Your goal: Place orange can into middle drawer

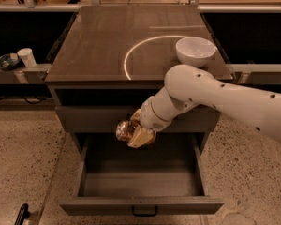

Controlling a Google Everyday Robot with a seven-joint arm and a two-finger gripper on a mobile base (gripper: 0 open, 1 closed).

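The gripper (135, 136) hangs in front of the cabinet, just below the closed upper drawer front and above the rear left part of the open drawer's cavity. Its pale fingers (142, 137) are pinched on the orange can (123, 130), which lies roughly sideways in the grasp, a shiny end turned towards the left. The can is in the air, clear of the drawer floor. Its label reads only as mottled orange-gold and brown; no brand or lettering can be made out.

The speckled stone floor (18, 149) fills the lower left and right of the view.

The cabinet (98, 36) stands at centre, dark grey-brown, with a flat glossy top that carries a bright curved reflection (129, 55).

The white arm (234, 100) enters from the right edge, crosses the cabinet's front right corner and bends down and leftward to the wrist.

The middle drawer (82, 172) is pulled well out towards the camera. Its interior is shallow and wide, and its small dark bar handle (144, 213) shows at the centre of the front edge.

The upper drawer front (91, 118) is shut and sits directly above the open drawer; the arm covers its middle.

A white bowl (195, 50) rests upright on the cabinet top near the right edge, just beside the end of the curved reflection.

A small white cup (26, 56) stands on a ledge left of the cabinet, well apart from the can. No writing on it can be read.
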